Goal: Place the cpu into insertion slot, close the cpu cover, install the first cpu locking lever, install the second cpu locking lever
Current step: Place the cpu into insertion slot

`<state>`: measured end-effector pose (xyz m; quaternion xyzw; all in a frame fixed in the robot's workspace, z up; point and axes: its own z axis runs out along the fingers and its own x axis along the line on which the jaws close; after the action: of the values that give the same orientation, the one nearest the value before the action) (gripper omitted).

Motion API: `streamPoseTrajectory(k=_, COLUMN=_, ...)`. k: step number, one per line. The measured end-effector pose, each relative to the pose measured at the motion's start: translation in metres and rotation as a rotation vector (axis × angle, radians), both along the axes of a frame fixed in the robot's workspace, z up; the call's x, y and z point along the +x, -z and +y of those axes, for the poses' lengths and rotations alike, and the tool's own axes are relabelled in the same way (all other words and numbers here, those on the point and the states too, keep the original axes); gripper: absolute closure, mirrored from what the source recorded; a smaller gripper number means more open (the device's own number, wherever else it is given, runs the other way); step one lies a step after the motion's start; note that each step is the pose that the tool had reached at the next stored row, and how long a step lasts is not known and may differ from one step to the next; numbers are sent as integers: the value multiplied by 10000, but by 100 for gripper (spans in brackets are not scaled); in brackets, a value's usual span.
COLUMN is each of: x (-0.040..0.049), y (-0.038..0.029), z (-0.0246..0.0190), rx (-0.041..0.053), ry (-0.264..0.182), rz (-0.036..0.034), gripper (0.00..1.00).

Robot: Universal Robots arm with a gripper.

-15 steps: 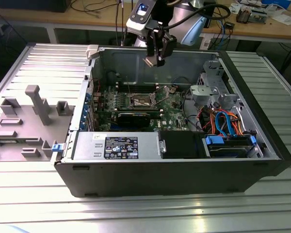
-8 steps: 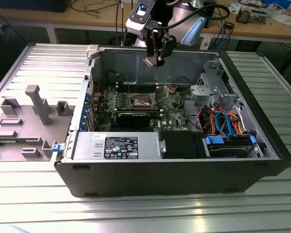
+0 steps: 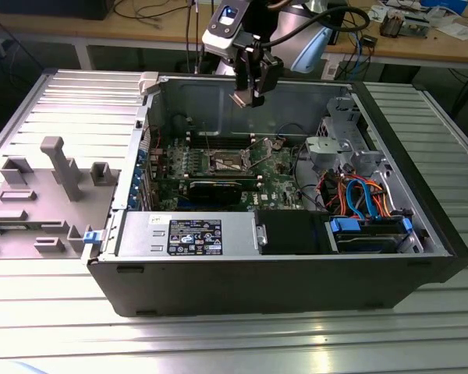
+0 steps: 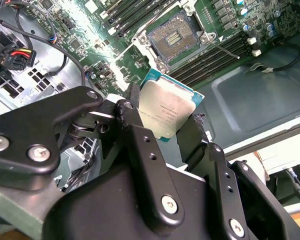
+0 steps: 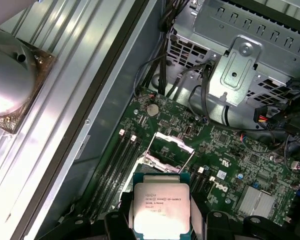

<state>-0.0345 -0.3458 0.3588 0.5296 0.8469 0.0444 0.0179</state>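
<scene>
The gripper [image 4: 166,119] is clamped on the cpu [image 4: 167,107], its two black fingers [image 4: 132,107] pressing opposite edges of the chip with the silver top facing the wrist cameras. It hangs well above the insertion slot [image 4: 176,39], about level with the upper rim of the computer case wall [image 3: 218,101] in the exterior view. The hold covers only narrow strips of the edges, so I judge the main risk to be the chip slipping or tipping between the pads. A tilted or rotated cpu could land a corner on the slot's bare contacts and bend them (they sit exposed in the dark centre). The cpu cover [image 5: 176,141] appears to stand raised off the slot in the first wrist view. A chip coming down off-centre could catch its thin silver frame, or the wire locking lever [image 4: 225,49] that juts out just beside the slot. Rows of long black memory slots [image 4: 210,61] flank the slot on both sides, and a long black card [image 3: 218,189] lies near it. The drive cage [image 5: 240,65] and its cables [image 3: 359,195] sit farther from the slot, apart from the straight drop onto it.
</scene>
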Motion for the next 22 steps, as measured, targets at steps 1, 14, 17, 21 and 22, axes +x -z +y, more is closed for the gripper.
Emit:
streamPoseTrajectory(k=1, x=0, y=0, z=0, rx=0, ry=22, rz=0, gripper=46)
streamPoseTrajectory(k=14, x=0, y=15, z=0, rx=1, ry=877, rz=-1, gripper=46)
streamPoseTrajectory(k=17, x=0, y=18, z=0, rx=1, ry=1073, rz=0, gripper=46)
streamPoseTrajectory(k=21, x=0, y=21, z=0, rx=1, ry=1374, rz=0, gripper=46)
streamPoseTrajectory(k=22, x=0, y=21, z=0, rx=1, ry=1403, rz=0, gripper=46)
